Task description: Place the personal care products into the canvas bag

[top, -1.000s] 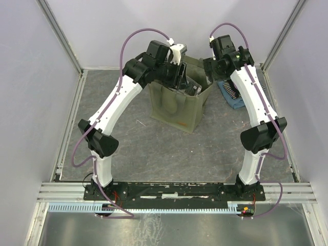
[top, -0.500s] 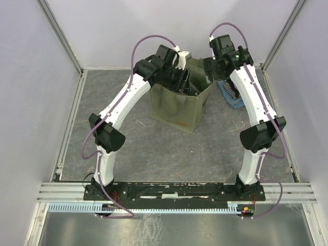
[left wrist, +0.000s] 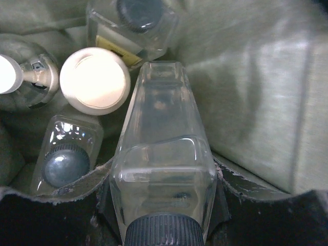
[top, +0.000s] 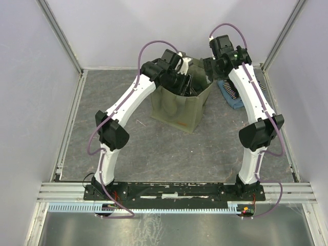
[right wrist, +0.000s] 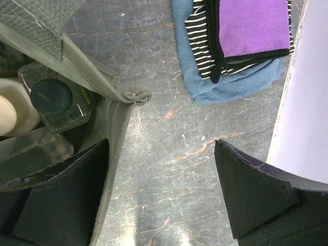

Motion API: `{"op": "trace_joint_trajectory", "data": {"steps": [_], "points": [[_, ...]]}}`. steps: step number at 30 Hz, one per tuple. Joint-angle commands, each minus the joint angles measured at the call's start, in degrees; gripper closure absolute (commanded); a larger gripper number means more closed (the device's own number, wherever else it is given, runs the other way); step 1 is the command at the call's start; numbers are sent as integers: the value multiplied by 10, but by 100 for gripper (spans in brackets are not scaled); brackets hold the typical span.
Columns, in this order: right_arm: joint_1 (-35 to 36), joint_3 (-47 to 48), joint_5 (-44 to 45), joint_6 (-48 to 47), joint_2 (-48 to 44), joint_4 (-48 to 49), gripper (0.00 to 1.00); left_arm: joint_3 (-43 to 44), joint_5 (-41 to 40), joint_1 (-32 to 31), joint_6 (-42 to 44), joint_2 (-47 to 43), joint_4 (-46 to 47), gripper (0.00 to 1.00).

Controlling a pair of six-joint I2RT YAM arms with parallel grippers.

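Left hand (left wrist: pixel 161 177) is reaching down inside the canvas bag (top: pixel 177 110) and gripping a clear bottle (left wrist: pixel 164 133) across its flat sides, dark cap toward the wrist, base pointing deeper into the bag. That bottle is hanging above the rest of the load, not yet let go. Four other products are already sitting on the bag floor: cream-white jar (left wrist: pixel 95 80) just left of the held bottle, nozzle-topped bottle (left wrist: pixel 23 77) touching the jar's left side, second clear bottle (left wrist: pixel 136 20) upright at the far wall, third clear bottle (left wrist: pixel 65 161) upright nearer the wrist. Right hand (right wrist: pixel 161 169) is hovering with fingers spread wide at the bag's right rim, one finger over the bag interior, the other over the bench (right wrist: pixel 169 128), gripping nothing. Folded cloth (right wrist: pixel 241 41) is lying on the bench right of the bag, apart from it.
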Motion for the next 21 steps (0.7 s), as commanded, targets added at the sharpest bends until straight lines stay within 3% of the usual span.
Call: {"op": "trace_joint_trajectory", "data": {"steps": [1,7,9,12,16,18,21], "points": [[-9,26,32,1,-9,22,10,36,-26,0,-1,9,44,97],[-10,34,33,3,1,17,10,37,-48,0,-4,23,32,97],[-10,38,32,3,4,17,10,37,-46,-1,-5,26,32,92],[-10,46,30,2,11,14,9,38,-37,-2,-8,28,37,74],[-10,52,26,3,16,14,9,38,-8,-2,-13,23,54,31],[-10,55,26,2,17,12,9,38,-2,-2,-16,17,62,14],[-11,57,26,2,18,11,9,40,16,-2,-21,9,72,6]]}}
